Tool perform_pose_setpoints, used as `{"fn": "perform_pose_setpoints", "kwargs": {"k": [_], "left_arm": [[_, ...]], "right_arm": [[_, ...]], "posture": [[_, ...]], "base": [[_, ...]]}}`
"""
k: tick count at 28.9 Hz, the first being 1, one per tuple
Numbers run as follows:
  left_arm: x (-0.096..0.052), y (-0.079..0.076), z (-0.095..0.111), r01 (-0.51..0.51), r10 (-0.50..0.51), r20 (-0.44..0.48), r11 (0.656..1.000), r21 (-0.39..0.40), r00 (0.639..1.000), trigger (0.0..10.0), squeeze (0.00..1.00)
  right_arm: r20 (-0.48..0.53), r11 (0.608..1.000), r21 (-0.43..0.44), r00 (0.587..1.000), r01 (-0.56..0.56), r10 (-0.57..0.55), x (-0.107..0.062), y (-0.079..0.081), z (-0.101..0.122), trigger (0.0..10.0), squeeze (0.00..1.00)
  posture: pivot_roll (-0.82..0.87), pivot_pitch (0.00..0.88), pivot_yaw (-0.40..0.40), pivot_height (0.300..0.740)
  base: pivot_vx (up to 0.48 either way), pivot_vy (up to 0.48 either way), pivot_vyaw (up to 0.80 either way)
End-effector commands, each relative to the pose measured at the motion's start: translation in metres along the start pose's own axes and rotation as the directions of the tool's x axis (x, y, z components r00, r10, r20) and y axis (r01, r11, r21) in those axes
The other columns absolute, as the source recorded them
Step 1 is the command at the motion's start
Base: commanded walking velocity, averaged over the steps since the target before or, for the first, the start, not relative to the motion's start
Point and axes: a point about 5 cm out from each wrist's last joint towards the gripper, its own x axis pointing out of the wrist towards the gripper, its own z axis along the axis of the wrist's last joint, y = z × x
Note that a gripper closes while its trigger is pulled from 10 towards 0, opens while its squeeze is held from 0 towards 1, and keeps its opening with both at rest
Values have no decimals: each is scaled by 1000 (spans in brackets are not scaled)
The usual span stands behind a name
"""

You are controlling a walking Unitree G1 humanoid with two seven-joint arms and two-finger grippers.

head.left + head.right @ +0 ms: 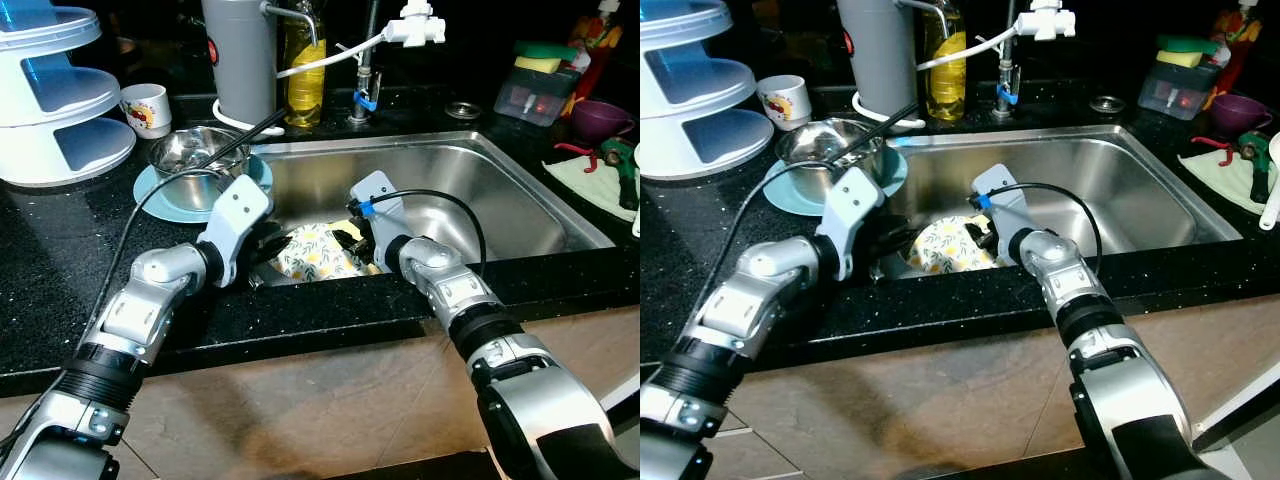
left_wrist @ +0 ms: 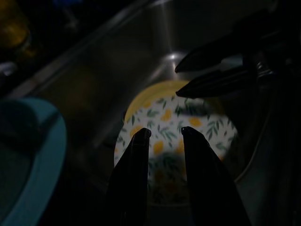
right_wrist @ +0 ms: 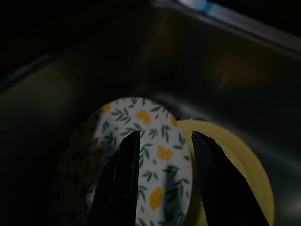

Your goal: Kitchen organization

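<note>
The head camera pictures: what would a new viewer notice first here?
Both silver arms reach into the stainless steel sink, where the left gripper and right gripper hover with parted fingers over a round white plate with a lemon and leaf pattern. A yellow plate lies partly beneath it. On the black counter left of the sink, a shiny steel bowl sits on a turquoise plate.

Both silver arms are seen stretched forward and bent inward at the wrists, converging low at the centre. The left claw and the right claw are each shown with two long black fingers parted by a narrow gap, nothing gripped between them.
</note>
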Motion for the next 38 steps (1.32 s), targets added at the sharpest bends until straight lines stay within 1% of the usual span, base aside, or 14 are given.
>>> {"fn": "perform_pose_setpoints", "kwargs": {"k": [1,11,12,14,18,20,21,22,23,24,25,30,33,38], "left_arm": [[-2,1,16,8,-6,93,1000,-14,996,10000,0],[-35,30,50,-53,108,263,977,-208,959,10000,0],[-45,36,55,-46,115,284,970,-237,952,10000,929],[-55,42,59,-44,127,302,963,-266,945,10000,1000],[-80,63,54,-153,225,211,938,-312,951,10000,1000],[-95,76,48,-245,307,131,903,-352,943,10000,1000],[-111,90,40,-370,412,31,846,-384,911,10000,1000],[-124,99,30,-487,501,-86,766,-418,861,10000,780],[-134,104,21,-560,547,-167,709,-428,820,10000,125],[-134,104,21,-560,547,-167,709,-428,820,10000,125],[-140,106,12,-612,574,-233,662,-434,785,10000,0],[-141,107,4,-682,666,-234,560,-470,708,10000,0],[-138,111,-9,-702,724,-250,428,-569,643,10000,0],[-123,102,-33,-691,666,-359,333,-641,654,10000,0]], "right_arm": [[64,999,46,998,12,-15,-1,-4,8,10000,0],[204,988,136,974,66,-94,-12,-17,25,10000,0],[209,988,138,973,68,-97,-13,-17,26,10000,0],[212,988,138,972,68,-96,-14,-18,26,10000,0],[225,988,143,970,61,-93,-16,-17,29,10000,0],[231,987,147,969,57,-90,-17,-17,31,10000,0],[237,986,156,967,54,-91,-18,-17,31,10000,0],[239,985,164,967,53,-92,-19,-17,31,10000,0],[240,984,171,966,53,-94,-20,-16,30,10000,0],[240,984,171,966,53,-94,-20,-16,30,10000,0],[239,983,177,966,54,-96,-21,-16,29,10000,0],[248,982,182,964,52,-97,-23,-15,29,10000,0],[270,981,186,958,48,-98,-25,-14,31,10000,0],[283,981,187,954,41,-94,-29,-12,32,10000,0]], "posture": [[38,196,-3,740],[34,196,3,740],[36,196,3,740],[36,196,3,740],[35,197,2,740],[35,197,2,740],[37,198,0,740],[38,197,-3,740],[38,197,-3,740],[38,197,-3,740],[38,197,-3,740],[38,193,-8,740],[35,187,-12,740],[30,184,-7,740]], "base": [[0,0,0],[0,0,0],[0,0,0],[0,0,0],[0,0,0],[0,0,0],[0,0,0],[0,0,0],[0,0,0],[0,0,0],[0,0,0],[0,0,0],[0,0,0],[0,0,0]]}}
